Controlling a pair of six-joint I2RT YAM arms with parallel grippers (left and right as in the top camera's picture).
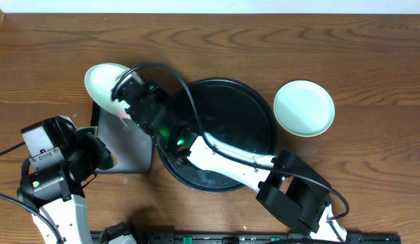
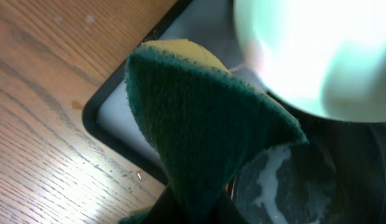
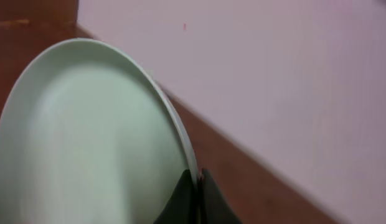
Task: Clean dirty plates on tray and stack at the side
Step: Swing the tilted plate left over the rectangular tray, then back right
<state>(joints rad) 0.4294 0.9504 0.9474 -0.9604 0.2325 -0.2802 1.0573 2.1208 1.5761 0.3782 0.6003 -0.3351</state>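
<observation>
Brown wood-grain tabletop (image 1: 372, 54) carries it all. My right arm (image 1: 223, 159) lies across the large round glossy black tray (image 1: 240, 108), hiding part of it. Left of it sits a smaller rectangular black tray (image 1: 125, 146) with grey inside. My right gripper (image 1: 120, 100) pinches the rim of a pale mint plastic plate (image 1: 101, 80), tilted over that tray's far end. Another mint plate (image 1: 304, 108) rests on the table at right. My left gripper (image 1: 101, 156) clamps a green-and-yellow sponge (image 2: 199, 118) nearby.

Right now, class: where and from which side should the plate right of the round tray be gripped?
Pinch the plate at its near rim, coming from above: it lies flat and shallow, so probably only that raised lip offers a hold.
</observation>
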